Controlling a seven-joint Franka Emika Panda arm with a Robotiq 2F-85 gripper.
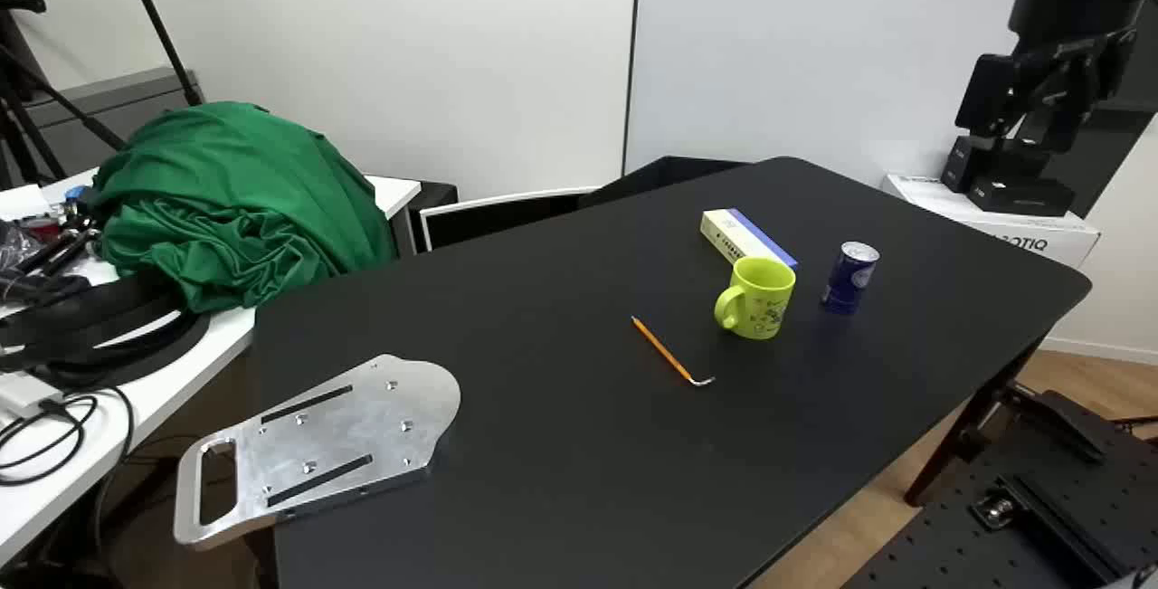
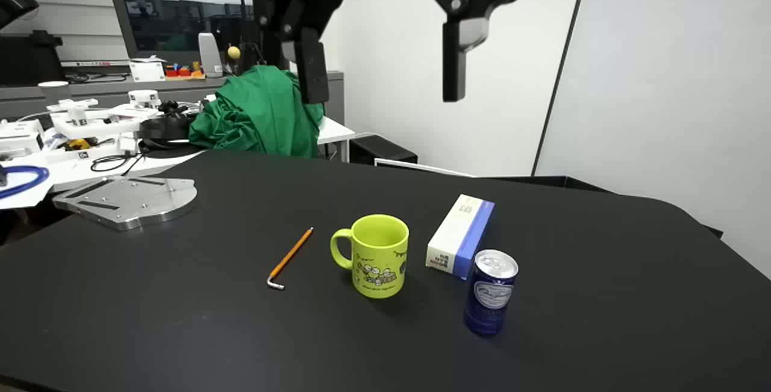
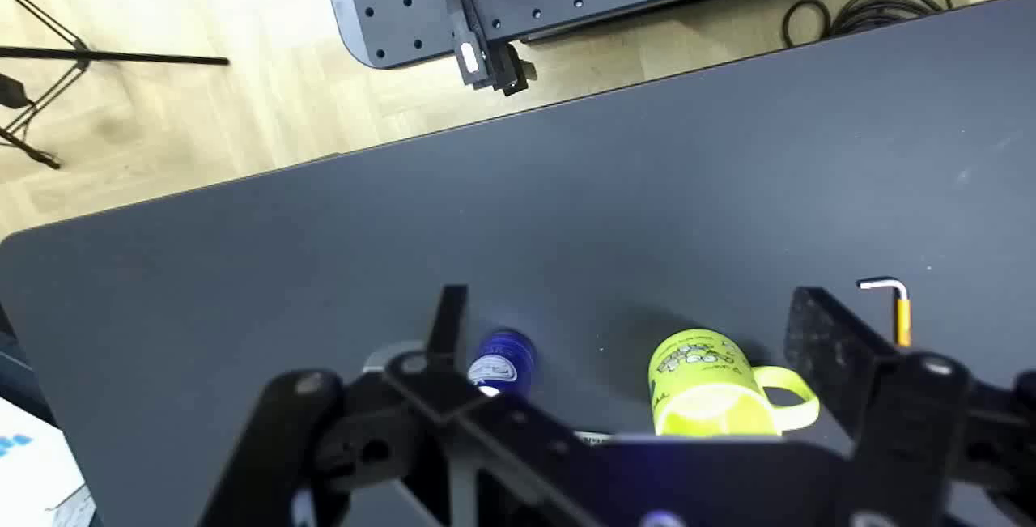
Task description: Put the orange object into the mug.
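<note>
The orange object (image 1: 661,347) is a thin orange stick with a bent silver metal end, lying flat on the black table. It also shows in an exterior view (image 2: 291,255), and partly in the wrist view (image 3: 903,321), where a finger hides the rest. The lime-green mug (image 1: 763,301) stands upright beside it, its handle toward the stick. The mug also shows in an exterior view (image 2: 379,262) and in the wrist view (image 3: 702,373), its near part hidden by the gripper. My gripper (image 2: 384,88) is wide open and empty, high above the table; it also shows in the wrist view (image 3: 631,316).
A dark blue can (image 2: 491,298) stands upright near the mug. A white-and-blue flat box (image 2: 459,234) lies behind the mug and can. A silver metal plate (image 1: 362,426) overhangs the far end of the table (image 1: 561,480). A green cloth (image 1: 235,200) lies on a white side table.
</note>
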